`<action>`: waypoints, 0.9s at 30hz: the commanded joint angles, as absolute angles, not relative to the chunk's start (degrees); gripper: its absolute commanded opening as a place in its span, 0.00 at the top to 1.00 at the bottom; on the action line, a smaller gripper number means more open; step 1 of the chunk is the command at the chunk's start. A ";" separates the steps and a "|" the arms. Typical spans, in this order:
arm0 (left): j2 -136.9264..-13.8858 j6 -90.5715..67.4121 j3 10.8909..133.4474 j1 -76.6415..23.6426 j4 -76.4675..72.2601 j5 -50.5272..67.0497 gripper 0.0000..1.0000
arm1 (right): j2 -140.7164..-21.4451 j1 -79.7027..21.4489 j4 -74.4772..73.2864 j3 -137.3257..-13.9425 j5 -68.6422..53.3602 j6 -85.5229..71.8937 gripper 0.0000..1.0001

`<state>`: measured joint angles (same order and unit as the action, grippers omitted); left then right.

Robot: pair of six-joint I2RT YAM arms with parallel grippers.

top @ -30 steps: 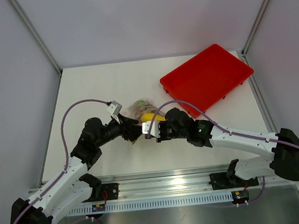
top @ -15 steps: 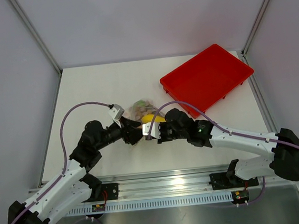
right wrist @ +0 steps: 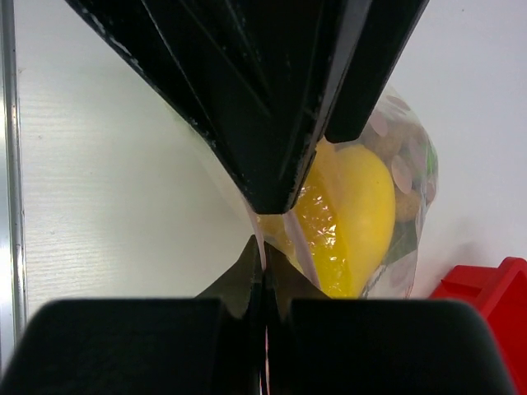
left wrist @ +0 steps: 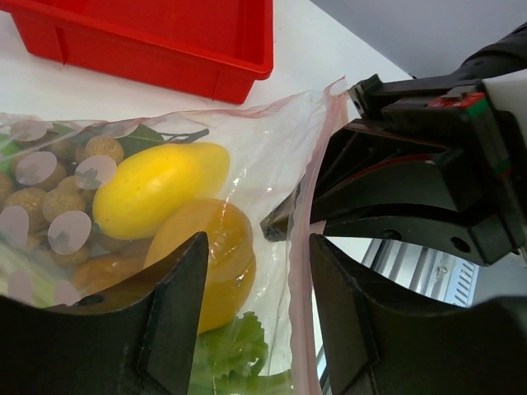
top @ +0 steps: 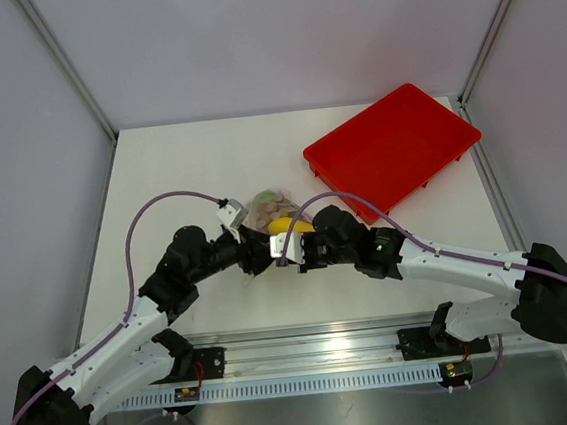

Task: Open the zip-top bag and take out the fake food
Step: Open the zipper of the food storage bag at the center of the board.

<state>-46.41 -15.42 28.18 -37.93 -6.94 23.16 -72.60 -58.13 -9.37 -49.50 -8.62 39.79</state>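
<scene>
The zip-top bag [top: 266,208] lies mid-table, clear, with a pink zip strip [left wrist: 300,271] along its mouth. Inside it is the fake food: a yellow fruit [left wrist: 160,186], an orange piece [left wrist: 207,255], a green celery stalk [left wrist: 235,354] and tan balls [left wrist: 49,202]. My right gripper [right wrist: 263,257] is shut on one lip of the bag's mouth. My left gripper [left wrist: 257,317] is open, its fingers either side of the zip strip and the near bag wall, with gaps on both sides. In the top view the two grippers [top: 272,248] meet at the bag's near end.
A red tray [top: 393,147] sits at the back right, just beyond the bag; its wall [left wrist: 165,49] shows in the left wrist view. The right arm's fingers [left wrist: 362,206] fill the space to the right of the bag's mouth.
My left arm has pushed right, further onto the bag's mouth, and its jaws have narrowed around the zip strip. The right gripper has kept its hold and stayed put.
</scene>
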 commanded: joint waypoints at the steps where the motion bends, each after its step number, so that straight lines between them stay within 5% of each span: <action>1: -48.07 -13.62 31.38 -38.50 -7.74 21.10 0.46 | -71.63 -58.45 -7.74 -52.38 -9.40 39.73 1.00; 6: -50.09 -12.75 32.78 -39.20 -6.07 20.22 0.58 | -71.46 -58.45 -8.00 -52.38 -9.58 39.55 1.00; 12: -50.89 -11.87 34.19 -39.37 -4.30 16.61 0.98 | -71.89 -58.45 -9.23 -53.08 -10.98 39.46 1.00; 27: -40.97 -9.58 30.59 -39.29 -6.24 -4.04 1.00 | -81.38 -58.45 -23.11 -61.35 -21.27 41.13 1.00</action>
